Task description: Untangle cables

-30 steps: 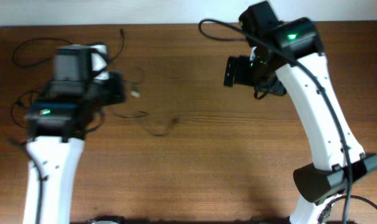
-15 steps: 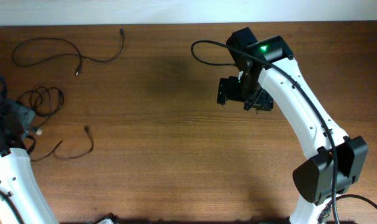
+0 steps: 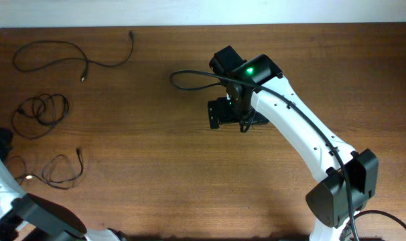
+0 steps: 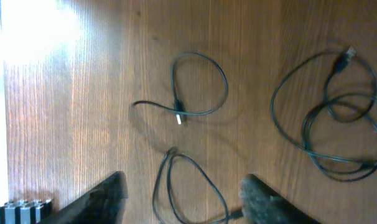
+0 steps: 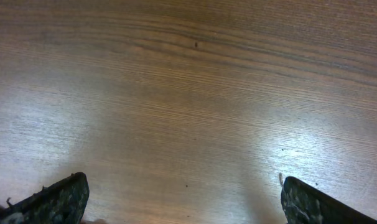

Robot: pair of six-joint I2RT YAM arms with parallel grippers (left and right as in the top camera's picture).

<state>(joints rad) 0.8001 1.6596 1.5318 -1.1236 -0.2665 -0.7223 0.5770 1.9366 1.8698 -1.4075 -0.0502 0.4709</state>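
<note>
Three thin black cables lie apart at the table's left: a long cord (image 3: 69,47) at the back, a coiled one (image 3: 39,110) below it, and a looped one (image 3: 59,171) near the front left. In the left wrist view my left gripper (image 4: 182,179) is open, its fingers (image 4: 111,193) standing either side of a cable loop (image 4: 204,180) that lies flat on the wood. Beyond it are a white-tipped loop (image 4: 201,84) and the coil (image 4: 338,124). My right gripper (image 3: 216,114) hangs over the table's middle. It (image 5: 183,183) is open, with only bare wood between its fingers.
The left arm (image 3: 5,177) runs along the left edge of the table. The right arm (image 3: 303,140) stretches from the front right to the centre, trailing its own thick black cable (image 3: 189,77). A pale wall borders the table's far edge.
The left arm swung from the back left to the left edge and its gripper opened, leaving the looped cable on the table. The right arm moved left toward the centre.
</note>
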